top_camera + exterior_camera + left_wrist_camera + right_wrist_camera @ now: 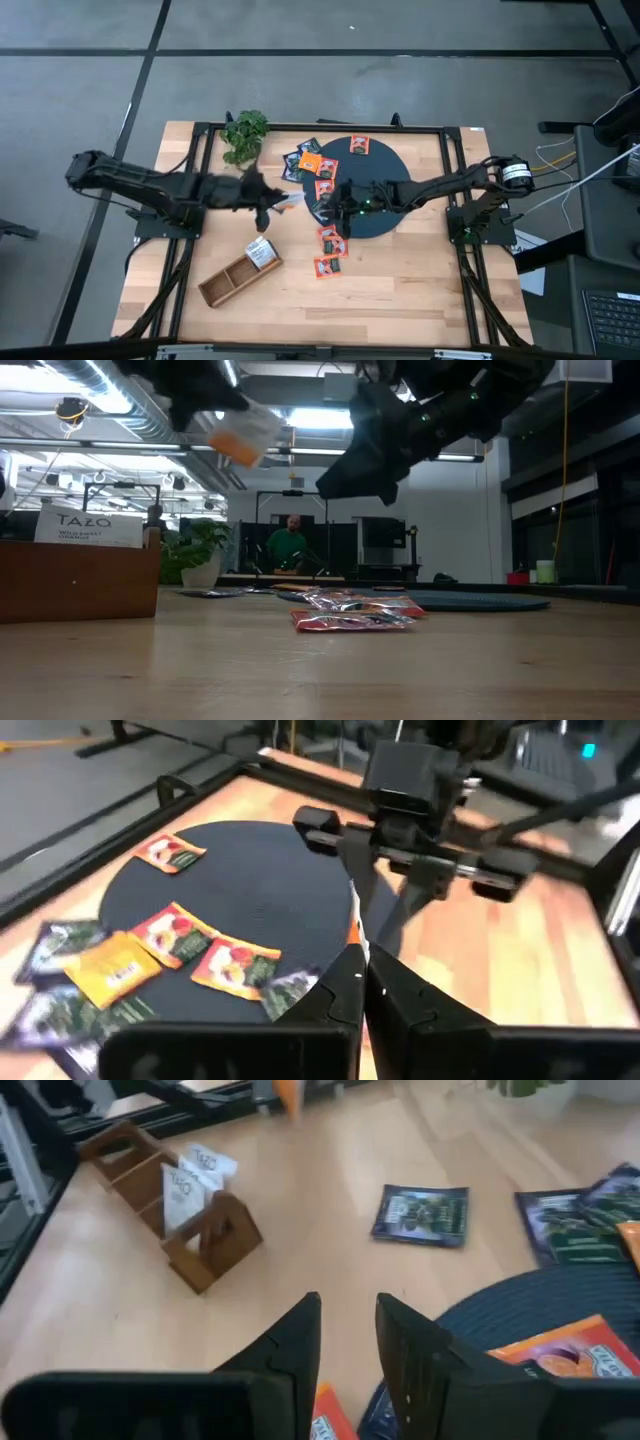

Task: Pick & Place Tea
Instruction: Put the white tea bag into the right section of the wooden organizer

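On the wooden table (400, 290), the left gripper (283, 203), fingers clamped on a white-and-orange sachet (243, 435), carries it at nine o'clock of the dark disc (395, 170), probably bound for the wooden tray (225, 283) at seven o'clock, needing a careful lowering, while the right gripper (327, 203) hangs parted.

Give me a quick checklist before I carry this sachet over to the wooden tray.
1. Left gripper shut on the orange-and-white sachet: ok.
2. Held sachet lifted off the table, as the low view shows: ok.
3. Right gripper open with nothing between its fingers, at the edge of the dark disc: ok.
4. Gap between the two grippers, which face each other closely: cannot tell.
5. Wooden tray has room; white sachets fill only one end: ok.
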